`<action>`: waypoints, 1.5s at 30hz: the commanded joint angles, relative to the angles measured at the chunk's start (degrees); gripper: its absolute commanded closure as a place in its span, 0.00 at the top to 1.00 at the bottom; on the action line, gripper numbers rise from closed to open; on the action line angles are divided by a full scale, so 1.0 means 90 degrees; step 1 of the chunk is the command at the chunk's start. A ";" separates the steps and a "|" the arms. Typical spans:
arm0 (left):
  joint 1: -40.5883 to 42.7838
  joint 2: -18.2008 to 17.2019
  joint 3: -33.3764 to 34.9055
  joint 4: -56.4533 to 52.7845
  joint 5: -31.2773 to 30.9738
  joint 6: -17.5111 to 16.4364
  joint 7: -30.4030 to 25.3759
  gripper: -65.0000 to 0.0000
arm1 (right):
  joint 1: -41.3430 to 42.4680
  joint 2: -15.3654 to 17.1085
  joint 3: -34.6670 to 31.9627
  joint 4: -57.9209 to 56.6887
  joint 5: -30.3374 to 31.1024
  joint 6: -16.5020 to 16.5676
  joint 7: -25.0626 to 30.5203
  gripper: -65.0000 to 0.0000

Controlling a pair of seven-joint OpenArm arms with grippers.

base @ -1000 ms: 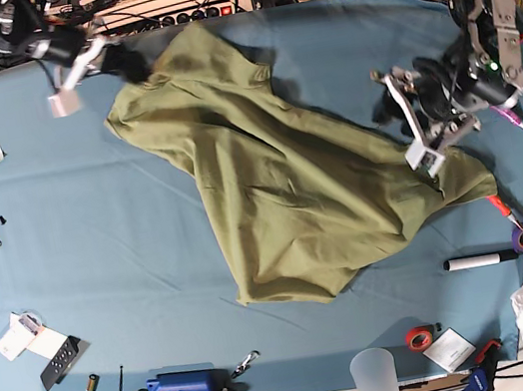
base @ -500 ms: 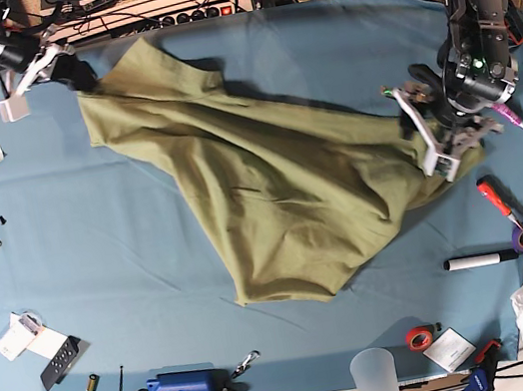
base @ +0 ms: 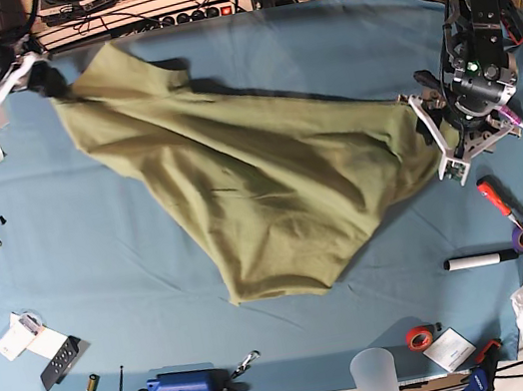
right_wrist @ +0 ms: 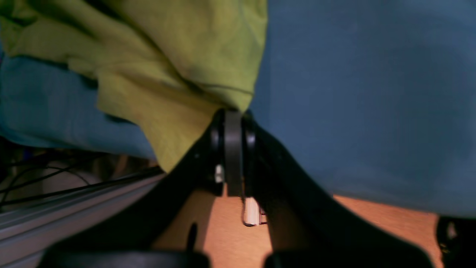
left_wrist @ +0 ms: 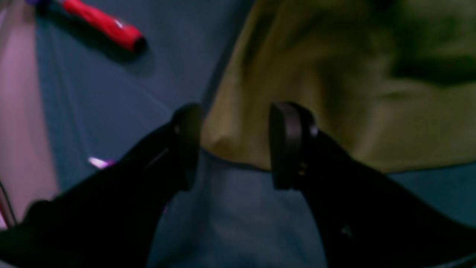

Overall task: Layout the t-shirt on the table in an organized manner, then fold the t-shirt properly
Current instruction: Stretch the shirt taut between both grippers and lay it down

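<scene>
Our right gripper (right_wrist: 233, 123) is pinched tight on a corner of the t-shirt (base: 260, 186), at the far left corner of the table (base: 336, 41), and the cloth runs taut away from it. Our left gripper (left_wrist: 234, 145) stands with its jaws apart at the shirt's right end; in the wrist view a fold of olive hem lies between the pads, but we cannot tell whether they press it or merely straddle it. The shirt lies stretched in a long diagonal from far left to right, a loose lobe sagging toward the near edge. A red-handled tool (base: 493, 196) lies just near of the left gripper. We judge we are in the laying-out step. Next the sagging near portion needs drawing flat and the sleeves found before any fold.
</scene>
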 commanded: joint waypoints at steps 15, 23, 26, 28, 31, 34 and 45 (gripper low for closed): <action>-0.0083 -0.0102 -0.0032 -0.0724 -0.1387 -0.0957 0.0143 0.44 | -0.0019 0.0274 0.0644 0.0083 0.0080 0.0028 0.0036 0.00; -0.0078 -0.0104 -0.0032 -0.0724 -0.2174 -0.1530 0.0306 0.18 | -0.0019 0.0274 0.0644 0.0083 0.0080 0.0028 0.0039 0.00; -0.0078 -0.0104 -0.0032 -0.0724 -0.2067 -0.1528 0.0398 0.00 | -0.0019 0.0274 0.0644 0.0083 0.0080 0.0028 0.0036 0.00; -0.0078 -0.0112 -0.0041 -0.0724 -0.2008 -0.1362 0.0607 0.00 | -0.0019 0.0274 0.0644 0.0083 0.0080 0.0028 0.0039 0.00; -0.0078 -0.0117 -0.0206 -0.0724 -0.2040 -0.1064 0.1098 0.00 | -0.0019 0.0277 0.0644 0.0083 0.0080 0.0028 0.0041 0.00; -0.0058 -0.0117 -0.0573 -0.0724 -0.2140 -0.1073 0.1207 0.00 | -0.0017 0.0274 0.0644 0.0083 0.0080 0.0028 0.0068 0.00; 0.0486 -0.0114 -0.2215 -0.0724 -0.4085 -0.1751 0.1661 0.00 | -0.0017 0.0274 0.0644 0.0083 0.0083 0.0028 0.0117 0.00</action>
